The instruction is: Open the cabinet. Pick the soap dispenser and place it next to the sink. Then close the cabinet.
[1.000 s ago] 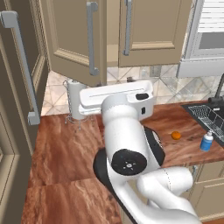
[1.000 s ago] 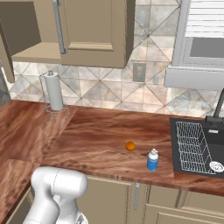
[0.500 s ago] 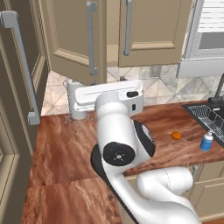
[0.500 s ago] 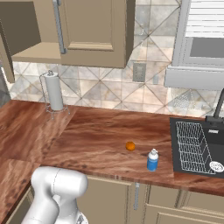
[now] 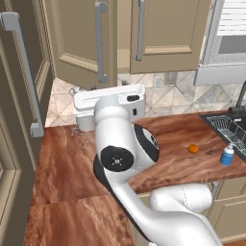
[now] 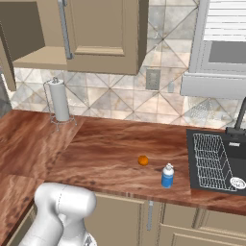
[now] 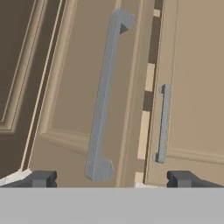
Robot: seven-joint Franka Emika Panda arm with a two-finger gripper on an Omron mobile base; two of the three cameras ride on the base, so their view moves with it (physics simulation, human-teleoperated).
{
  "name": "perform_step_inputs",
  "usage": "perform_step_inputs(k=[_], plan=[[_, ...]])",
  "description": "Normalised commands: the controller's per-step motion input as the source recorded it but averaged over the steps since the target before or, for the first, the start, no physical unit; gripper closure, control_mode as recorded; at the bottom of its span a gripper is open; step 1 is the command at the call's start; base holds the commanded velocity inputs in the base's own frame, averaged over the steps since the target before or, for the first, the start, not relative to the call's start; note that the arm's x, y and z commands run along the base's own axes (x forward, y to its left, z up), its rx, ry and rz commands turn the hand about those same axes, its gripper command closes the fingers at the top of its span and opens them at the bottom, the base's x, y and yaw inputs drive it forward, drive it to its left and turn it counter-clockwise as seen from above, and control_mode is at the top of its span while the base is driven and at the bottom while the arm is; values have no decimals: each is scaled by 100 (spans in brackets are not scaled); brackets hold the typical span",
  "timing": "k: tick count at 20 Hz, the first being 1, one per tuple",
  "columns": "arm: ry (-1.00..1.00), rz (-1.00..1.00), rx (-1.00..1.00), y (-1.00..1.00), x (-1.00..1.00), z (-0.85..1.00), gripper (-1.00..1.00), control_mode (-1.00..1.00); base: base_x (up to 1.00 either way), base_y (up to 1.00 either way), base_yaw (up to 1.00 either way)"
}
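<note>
Arm swung further left vs. a sec ago, toward ajar left door (image 5: 79, 41). End effector (image 7: 109, 178) wide open, empty, handle (image 7: 105, 96) at 12. Dispenser (image 6: 167, 176) already on desk (image 6: 110, 149), 9 o'clock of sink (image 6: 216, 163); cabinet (image 5: 129, 33) closing left.

My arm (image 5: 126, 158) rises from the near right of the left base view, bends at a dark-capped elbow joint, and reaches away toward the far left, forearm lying level. In the right base view my shoulder (image 6: 65, 211) sits at the near left. My gripper (image 7: 111, 178) points straight ahead with the jaws spread wide and nothing between them (both dark fingertips (image 7: 41, 178) sit far apart).
</note>
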Motion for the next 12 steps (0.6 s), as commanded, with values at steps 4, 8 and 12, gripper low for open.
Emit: perform_step_inputs(k=[4,8,12], plan=[[0,0,0,20,16,0,-100,-100,0,0,0],[0,0,0,8,8,0,-100,-100,0,0,0],[0,-1,0,2,21,0,-100,-100,0,0,0]])
